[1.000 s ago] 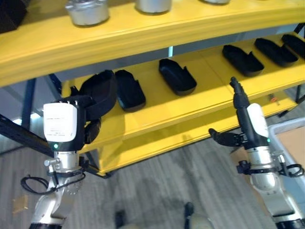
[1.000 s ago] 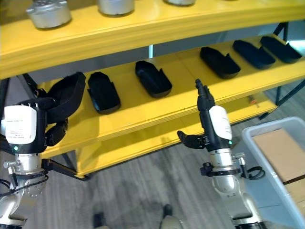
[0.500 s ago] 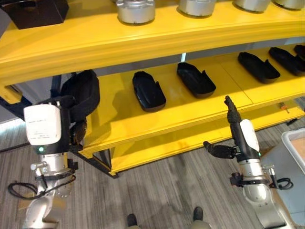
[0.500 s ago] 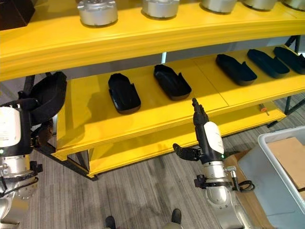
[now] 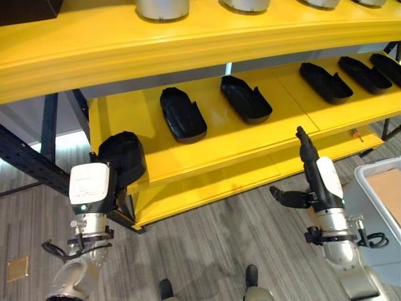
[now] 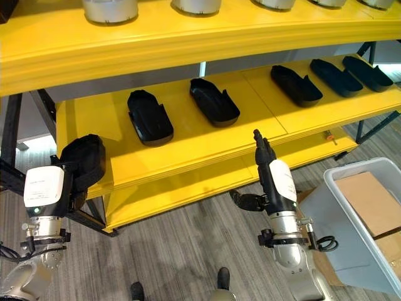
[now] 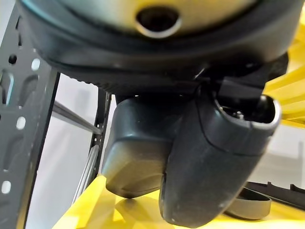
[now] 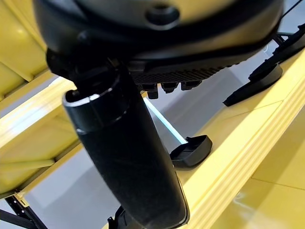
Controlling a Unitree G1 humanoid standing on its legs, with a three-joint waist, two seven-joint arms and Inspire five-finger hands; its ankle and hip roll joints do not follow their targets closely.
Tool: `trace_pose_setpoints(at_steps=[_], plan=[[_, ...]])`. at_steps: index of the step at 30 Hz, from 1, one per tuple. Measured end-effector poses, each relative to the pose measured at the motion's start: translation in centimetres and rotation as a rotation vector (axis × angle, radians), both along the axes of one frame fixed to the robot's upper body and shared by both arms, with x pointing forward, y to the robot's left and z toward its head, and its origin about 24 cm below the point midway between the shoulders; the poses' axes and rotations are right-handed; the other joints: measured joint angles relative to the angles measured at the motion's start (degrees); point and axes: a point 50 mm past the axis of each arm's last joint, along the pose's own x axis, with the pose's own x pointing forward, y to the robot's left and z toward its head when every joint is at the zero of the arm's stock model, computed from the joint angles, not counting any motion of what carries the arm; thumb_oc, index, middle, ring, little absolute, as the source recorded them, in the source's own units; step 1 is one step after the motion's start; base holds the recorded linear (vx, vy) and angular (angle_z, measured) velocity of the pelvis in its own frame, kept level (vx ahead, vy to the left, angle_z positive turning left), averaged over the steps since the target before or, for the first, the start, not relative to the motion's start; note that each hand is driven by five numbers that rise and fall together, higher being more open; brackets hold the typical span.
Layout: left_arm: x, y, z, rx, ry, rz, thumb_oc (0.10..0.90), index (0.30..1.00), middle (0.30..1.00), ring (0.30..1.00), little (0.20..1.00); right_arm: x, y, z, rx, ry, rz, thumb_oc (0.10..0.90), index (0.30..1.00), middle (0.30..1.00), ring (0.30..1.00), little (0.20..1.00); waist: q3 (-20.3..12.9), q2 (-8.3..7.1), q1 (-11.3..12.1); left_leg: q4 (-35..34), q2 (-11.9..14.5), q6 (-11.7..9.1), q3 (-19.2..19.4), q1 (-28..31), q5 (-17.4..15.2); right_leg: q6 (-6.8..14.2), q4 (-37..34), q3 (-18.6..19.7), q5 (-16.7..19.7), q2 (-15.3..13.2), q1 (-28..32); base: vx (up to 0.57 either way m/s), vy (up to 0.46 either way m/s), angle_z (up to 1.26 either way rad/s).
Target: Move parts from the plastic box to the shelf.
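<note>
My left hand [image 5: 93, 185] is at the left end of the yellow middle shelf [image 5: 250, 135], shut on a black moulded part [image 5: 125, 153] that hangs over the shelf's front left corner. In the left wrist view its thumb [image 7: 209, 176] is curled in close above the yellow board. Several similar black parts lie along the shelf, among them one [image 5: 182, 114] and another [image 5: 245, 98]. My right hand [image 5: 311, 169] stands in front of the shelf's edge, open and holding nothing, with its fingers [image 5: 304, 141] straight up and its thumb out to the side.
A grey plastic box [image 6: 335, 216] with a cardboard sheet in it stands on the floor at the right. Metal cylinders [image 5: 161, 7] line the top shelf. A lower yellow shelf [image 5: 207, 188] and a dark steel upright [image 5: 25, 163] flank the left hand.
The camera has shifted. Against the shelf, my left hand with the black part has come down from beside the shelf's left end to its front left corner. The right hand keeps its pose.
</note>
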Motion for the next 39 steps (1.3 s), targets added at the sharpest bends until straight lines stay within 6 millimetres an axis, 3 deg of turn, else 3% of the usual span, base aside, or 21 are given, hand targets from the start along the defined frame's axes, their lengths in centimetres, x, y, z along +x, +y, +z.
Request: trace_pose_setpoints(at_steps=[10,14,24,39], plan=[[1.1,0.8,0.4,0.068,0.002,0.043,0.400,0.300,0.300,0.300,0.300,0.3,0.8,-0.3,0.000,0.012,0.036,0.900,1.000,1.000,1.000,1.000,0.4,-0.81,-0.1,-0.5,1.0,-0.6,0.8,-0.5,0.6,-0.4,-0.1,0.9,0.4,1.2,-1.5,-0.03,-0.018,-0.05],[2.6,1.6,1.7,0.135,-0.037,0.062,0.400,0.300,0.300,0.300,0.300,1.3,1.6,0.2,-0.018,-0.005,0.081,0.900,1.000,1.000,1.000,1.000,3.3,-1.16,0.2,-0.9,1.5,-0.8,1.6,-0.6,1.3,-0.8,-0.1,1.8,1.1,1.7,-2.3,-0.03,0.000,-0.11],[5.5,2.5,3.6,0.224,-0.048,0.088,0.400,0.300,0.300,0.300,0.300,1.5,2.4,0.2,-0.021,-0.007,0.125,0.900,1.000,1.000,1.000,1.000,6.2,-0.89,-0.4,-0.9,1.8,-0.9,2.9,-0.8,1.4,-1.0,-0.1,3.1,1.6,2.2,-3.6,-0.04,0.007,-0.05],[6.8,3.7,5.2,0.284,-0.049,0.135,0.400,0.300,0.300,0.300,0.300,1.4,2.7,0.3,-0.042,-0.003,0.161,0.900,1.000,1.000,1.000,1.000,7.1,-2.39,-1.6,-0.9,1.9,-1.1,3.1,-1.5,1.5,-1.1,-0.1,3.4,1.8,2.4,-4.5,0.00,0.000,-0.01]])
